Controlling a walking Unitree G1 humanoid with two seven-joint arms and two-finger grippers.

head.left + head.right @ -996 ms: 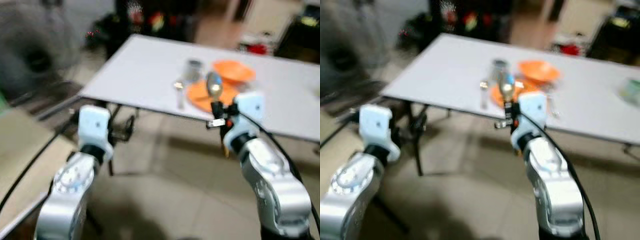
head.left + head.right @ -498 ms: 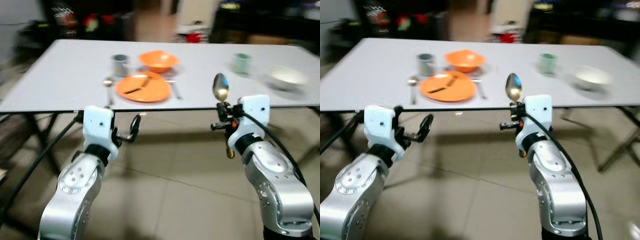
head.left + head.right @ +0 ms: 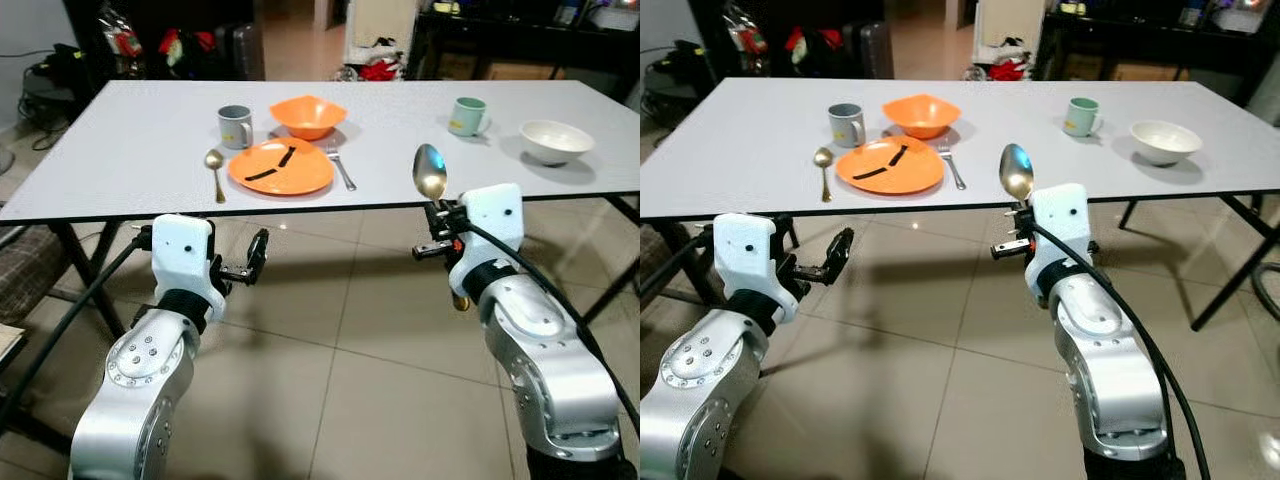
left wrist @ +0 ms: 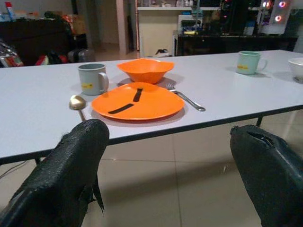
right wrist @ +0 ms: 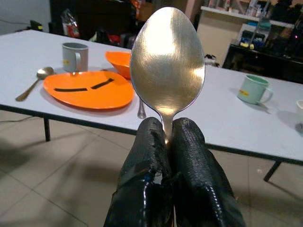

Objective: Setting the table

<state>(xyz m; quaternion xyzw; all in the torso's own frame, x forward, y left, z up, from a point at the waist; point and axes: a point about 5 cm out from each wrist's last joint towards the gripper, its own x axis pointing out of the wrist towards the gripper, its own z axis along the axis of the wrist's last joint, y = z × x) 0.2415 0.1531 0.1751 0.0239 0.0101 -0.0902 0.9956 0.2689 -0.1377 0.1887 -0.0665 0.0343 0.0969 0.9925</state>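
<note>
Spoon of polished gold-coloured metal [image 5: 167, 61] stands upright, bowl uppermost, with its neck pinched between the two black fingers of the right gripper [image 5: 165, 137], which are closed tight on it; its handle hangs down below the wrist. The robot stands back from a long white rectangular table [image 3: 130, 150], and this gripper holds the spoon in the air short of the near edge, not over the tabletop. The left gripper [image 3: 256, 258] is held out low before the table with its fingers spread wide and nothing between them. On the left half of the table one place looks already laid: a flat orange plate with two dark strips on it [image 3: 281, 166], a gold spoon [image 3: 214, 168] just to its left, a silver fork [image 3: 339, 166] just to its right, a grey mug [image 3: 235, 126] and an orange bowl [image 3: 308, 116] behind it. Farther right stand a pale green mug [image 3: 467, 116] and a white bowl [image 3: 556, 141], near each other, with no cutlery beside them; the held spoon probably belongs there. The grip is narrow and near the spoon's neck, so the spoon could swivel or slip while the robot walks in. Reaching from too low could knock it against the table edge, and setting it down carelessly could nudge the white bowl.
</note>
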